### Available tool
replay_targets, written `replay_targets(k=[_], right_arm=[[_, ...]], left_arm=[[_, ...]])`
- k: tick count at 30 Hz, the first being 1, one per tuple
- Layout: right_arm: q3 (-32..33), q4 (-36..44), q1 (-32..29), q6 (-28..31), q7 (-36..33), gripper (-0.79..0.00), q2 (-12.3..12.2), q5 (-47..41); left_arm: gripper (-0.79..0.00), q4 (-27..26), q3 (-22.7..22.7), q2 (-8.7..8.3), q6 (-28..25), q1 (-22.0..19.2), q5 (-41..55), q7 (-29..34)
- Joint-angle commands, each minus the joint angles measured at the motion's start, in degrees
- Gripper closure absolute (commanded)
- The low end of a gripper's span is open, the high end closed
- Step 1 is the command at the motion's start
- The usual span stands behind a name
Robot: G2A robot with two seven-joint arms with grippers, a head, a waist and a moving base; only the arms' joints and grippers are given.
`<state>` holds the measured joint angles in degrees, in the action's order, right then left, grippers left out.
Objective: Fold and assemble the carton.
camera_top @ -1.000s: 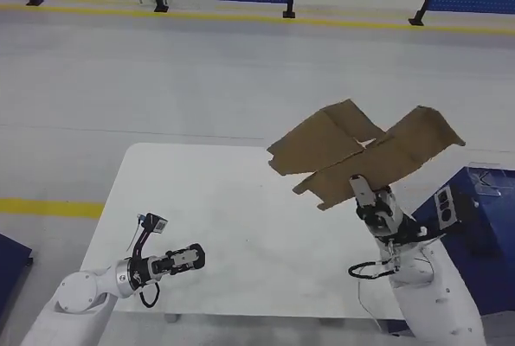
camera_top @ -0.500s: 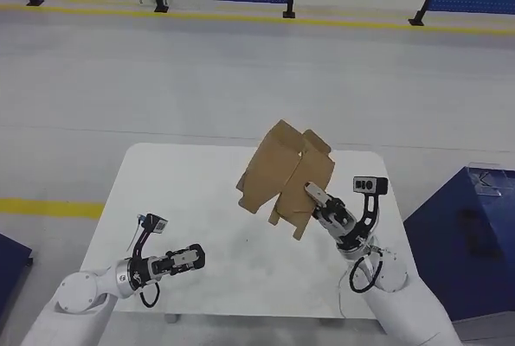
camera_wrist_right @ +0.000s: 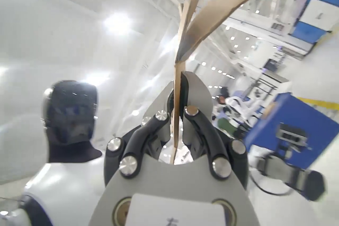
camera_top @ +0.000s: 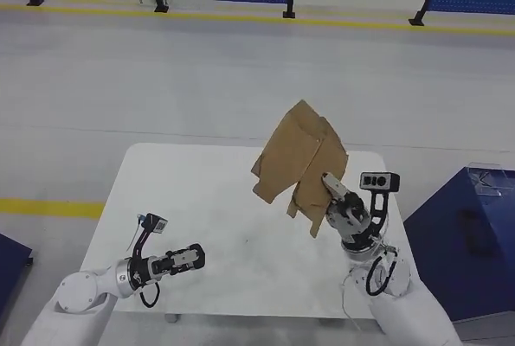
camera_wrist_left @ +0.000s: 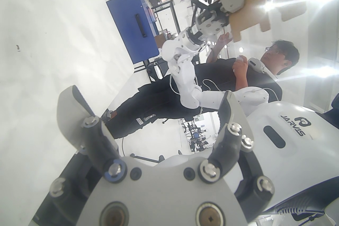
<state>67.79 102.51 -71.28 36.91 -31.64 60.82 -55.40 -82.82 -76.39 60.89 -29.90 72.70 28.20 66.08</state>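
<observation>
right gripper (camera_top: 331, 187), clamped on the carton (camera_top: 293, 160), holds it upright right of centre; left gripper (camera_top: 196, 255), spread empty, sits well apart at lower left.

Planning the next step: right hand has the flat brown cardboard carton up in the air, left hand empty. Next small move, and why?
Probably lower the flat brown cardboard carton onto the white table. The right hand pinches one edge, holding it aloft and unassembled; the open, empty left hand sits low by the table's front edge, apart from it.
</observation>
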Motion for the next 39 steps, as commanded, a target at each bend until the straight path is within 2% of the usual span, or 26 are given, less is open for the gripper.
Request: replay_targets(k=[1, 5, 10, 12, 15, 17, 19, 25, 28, 30, 32, 35, 39], right_arm=[[2.61, 2.78, -1.12, -6.54, -3.3, 0.0, -0.19, -14.58], [7.07, 4.51, -2.72, -26.78, -7.68, 0.0, -0.28, -41.33], [6.89, 3.1, -3.16, -54.78, -0.97, 0.0, -0.54, -59.88], [5.52, 2.16, -3.0, -65.49, 3.92, 0.0, -0.6, -67.45], [3.1, 0.05, -2.51, -77.65, 13.49, 0.0, -0.7, -79.77], [1.63, -1.0, -1.93, -83.2, 21.65, 0.0, -0.98, -87.79], [1.5, -0.46, -1.43, -86.2, 26.27, 0.0, -1.27, -94.04], [3.56, 0.77, -1.95, -87.04, 31.84, 0.0, -1.85, -102.34], [5.14, 1.7, -2.04, -86.6, 31.67, 0.0, -1.89, -101.14], [7.85, 2.99, -1.83, -83.92, 28.83, 0.0, -1.76, -93.29], [9.69, 4.74, -2.83, -79.29, 22.08, 0.0, -1.33, -82.3], [11.67, 6.81, -4.35, -67.09, 10.21, 0.0, -0.77, -61.24], [12.78, 6.04, -6.29, -52.3, -2.74, 0.0, -0.4, -40.81]], left_arm=[[-0.785, 0.0, 0.0, 0.0, 0.0, 0.0, 0.0, 0.0], [-0.785, 0.0, 0.0, 0.0, 0.0, 0.0, 0.0, 0.0], [-0.785, 0.0, 0.0, 0.0, 0.0, 0.0, 0.0, 0.0], [-0.785, 0.0, 0.0, 0.0, 0.0, 0.0, 0.0, 0.0], [-0.785, 0.0, 0.0, 0.0, 0.0, 0.0, 0.0, 0.0], [-0.785, 0.0, 0.0, 0.0, 0.0, 0.0, 0.0, 0.0], [-0.785, 0.0, 0.0, 0.0, 0.0, 0.0, 0.0, 0.0], [-0.785, 0.0, 0.0, 0.0, 0.0, 0.0, 0.0, 0.0], [-0.785, 0.0, 0.0, 0.0, 0.0, 0.0, 0.0, 0.0], [-0.785, 0.0, 0.0, 0.0, 0.0, 0.0, 0.0, 0.0], [-0.785, 0.0, 0.0, 0.0, 0.0, 0.0, 0.0, 0.0], [-0.785, 0.0, 0.0, 0.0, 0.0, 0.0, 0.0, 0.0], [-0.785, 0.0, 0.0, 0.0, 0.0, 0.0, 0.0, 0.0]])
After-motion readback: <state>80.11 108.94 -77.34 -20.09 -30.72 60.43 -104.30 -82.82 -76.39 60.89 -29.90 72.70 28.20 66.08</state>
